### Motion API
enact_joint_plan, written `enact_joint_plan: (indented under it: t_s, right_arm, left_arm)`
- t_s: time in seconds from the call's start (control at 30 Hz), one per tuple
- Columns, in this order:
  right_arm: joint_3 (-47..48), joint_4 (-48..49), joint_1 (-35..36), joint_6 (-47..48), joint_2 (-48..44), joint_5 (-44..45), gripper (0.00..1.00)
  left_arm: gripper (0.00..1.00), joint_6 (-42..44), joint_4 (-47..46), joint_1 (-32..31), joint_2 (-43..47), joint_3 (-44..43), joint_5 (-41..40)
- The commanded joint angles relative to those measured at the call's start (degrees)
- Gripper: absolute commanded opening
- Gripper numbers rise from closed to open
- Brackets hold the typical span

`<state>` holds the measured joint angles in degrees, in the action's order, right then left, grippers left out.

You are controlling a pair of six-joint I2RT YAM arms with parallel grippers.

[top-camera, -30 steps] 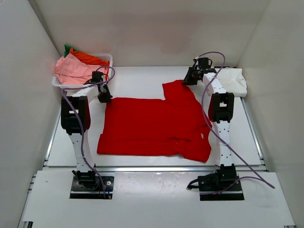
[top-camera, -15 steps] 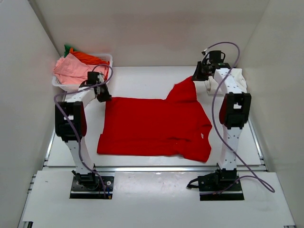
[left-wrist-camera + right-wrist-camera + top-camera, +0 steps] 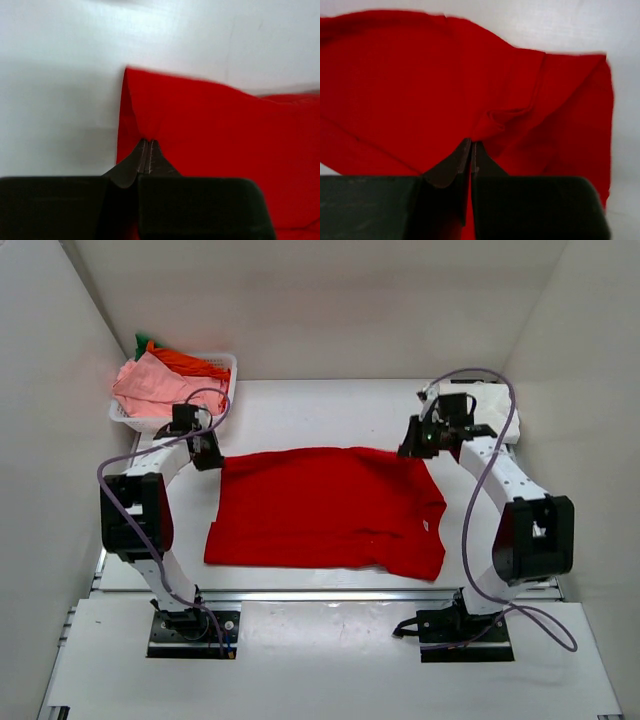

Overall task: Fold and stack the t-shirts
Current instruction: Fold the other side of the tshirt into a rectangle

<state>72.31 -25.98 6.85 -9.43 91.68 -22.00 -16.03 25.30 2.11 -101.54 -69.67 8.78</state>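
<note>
Red t-shirt [image 3: 325,505] lies mid-table, far edge pinched by left gripper [image 3: 149,144] at 10 o'clock and right gripper [image 3: 470,144] at 2, both clamped on cloth. Early in the fold, I'd judge. Cream tee [image 3: 498,408] at 2 is possibly already folded. Pink tee [image 3: 150,388] and the rest wait in the basket [image 3: 229,361].

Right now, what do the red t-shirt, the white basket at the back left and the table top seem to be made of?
Red t-shirt: soft matte cloth, likely cotton knit; it puckers into folds where the left pincer and right pincer pinch it. Basket: probably white moulded plastic, going by its stiff lattice wall. Table top: smooth hard white sheet, dull finish; material unclear.
</note>
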Motion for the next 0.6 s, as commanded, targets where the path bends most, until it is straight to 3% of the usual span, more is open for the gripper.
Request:
enact_joint_plan:
  t_s: [0.0, 0.27, 0.57]
  right_arm:
    - [-6.46, 2.42, 0.00, -1.81, -8.17, 1.17, 0.00]
    - [-19.83, -0.30, -2.63, -3.14, -22.67, -0.85, 0.00]
    - [-24.67, -3.90, -2.64, -2.61, -29.36, -0.42, 0.00]
  left_arm:
    - [0.00, 1.97, 1.77, 0.52, 5.55, 4.61, -1.31]
    - [0.00, 2.58, 1.77, 0.44, 10.65, 12.27, -3.06]
    - [0.00, 3.73, 3.61, 0.97, 15.40, 16.93, -5.26]
